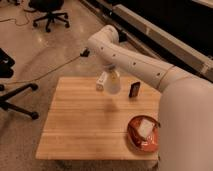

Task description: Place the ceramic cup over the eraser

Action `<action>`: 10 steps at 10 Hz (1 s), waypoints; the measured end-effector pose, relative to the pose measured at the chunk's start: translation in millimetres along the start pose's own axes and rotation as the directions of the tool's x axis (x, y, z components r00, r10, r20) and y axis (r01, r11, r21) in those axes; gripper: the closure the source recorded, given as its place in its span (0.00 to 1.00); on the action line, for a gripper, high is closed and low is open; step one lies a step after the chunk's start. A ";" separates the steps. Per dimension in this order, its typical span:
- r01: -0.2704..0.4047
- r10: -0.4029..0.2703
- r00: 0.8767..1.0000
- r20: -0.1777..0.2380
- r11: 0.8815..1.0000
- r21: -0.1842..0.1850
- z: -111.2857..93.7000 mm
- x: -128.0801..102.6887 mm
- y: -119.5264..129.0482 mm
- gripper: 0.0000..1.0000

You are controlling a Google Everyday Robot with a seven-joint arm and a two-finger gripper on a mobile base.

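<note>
The white ceramic cup (113, 84) hangs under the end of my arm, over the far middle of the wooden table (85, 125). My gripper (111, 71) is at the cup's top, shut on it, and is mostly hidden by the white arm. A small white block, apparently the eraser (102, 81), lies on the table just left of the cup and touches or overlaps it in view.
A small dark upright object (134, 90) stands right of the cup. A red bowl (136, 139) with a white item in it sits at the table's front right corner. Office chairs (48, 15) stand on the floor behind and to the left.
</note>
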State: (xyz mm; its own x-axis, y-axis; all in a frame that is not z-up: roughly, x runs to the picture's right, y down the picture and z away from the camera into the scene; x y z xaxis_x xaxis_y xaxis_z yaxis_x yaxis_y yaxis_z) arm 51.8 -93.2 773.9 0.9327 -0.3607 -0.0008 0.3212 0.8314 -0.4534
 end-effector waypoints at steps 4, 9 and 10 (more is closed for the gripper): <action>-0.052 0.054 0.998 -0.031 0.997 0.056 -41.7 31.0 -12.0 1.00; -0.106 0.110 0.990 -0.087 0.993 0.051 -45.2 71.2 -11.1 1.00; -0.124 0.128 0.987 -0.093 0.991 0.043 -38.3 82.9 -7.0 1.00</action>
State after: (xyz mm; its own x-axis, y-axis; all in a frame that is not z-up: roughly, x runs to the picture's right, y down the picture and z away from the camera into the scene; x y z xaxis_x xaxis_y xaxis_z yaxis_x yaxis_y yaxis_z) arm 120.7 -145.1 742.9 0.9468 -0.2892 -0.1412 0.2098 0.8873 -0.4106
